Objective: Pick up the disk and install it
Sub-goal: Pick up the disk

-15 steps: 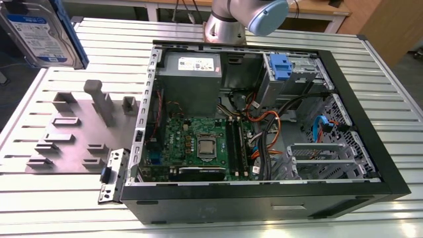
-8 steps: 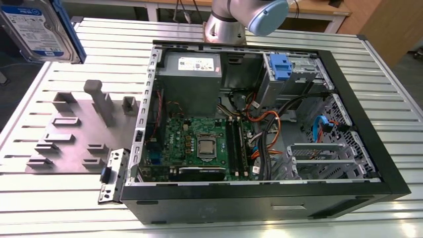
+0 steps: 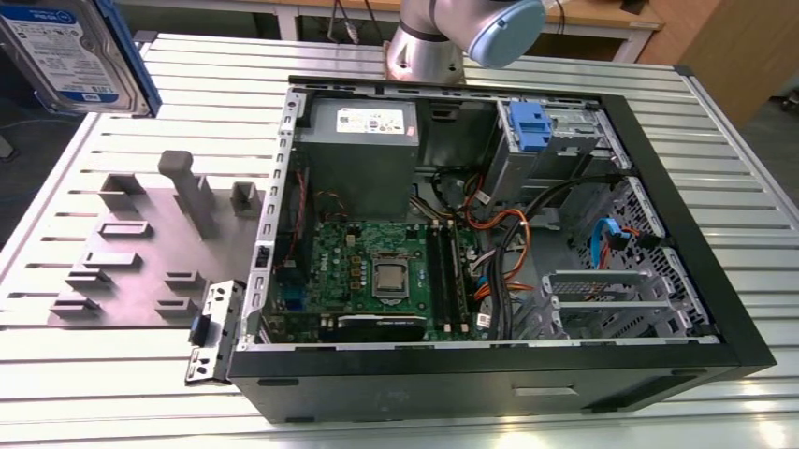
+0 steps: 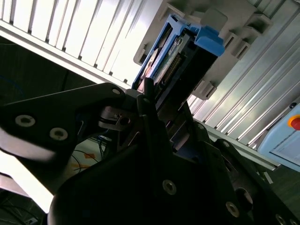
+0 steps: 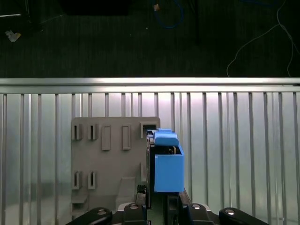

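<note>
The pincer point(image 5: 158, 202) is clamped shut on the disk point(image 5: 168, 168), which hangs above the grey plate's point(image 5: 108, 159) edge.

Exterior view: high up, looking down on the table point(image 3: 125, 374), far.
First wrist view: straight down on the grey plate point(image 5: 112, 164).
Second wrist view: very near the disk point(image 4: 171, 65).
All share: grey plate, disk.

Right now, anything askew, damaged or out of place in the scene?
Nothing stands out. The disk sits clamped in the gripper over the grey fixture plate, and the open computer case lies flat on the table.
</note>
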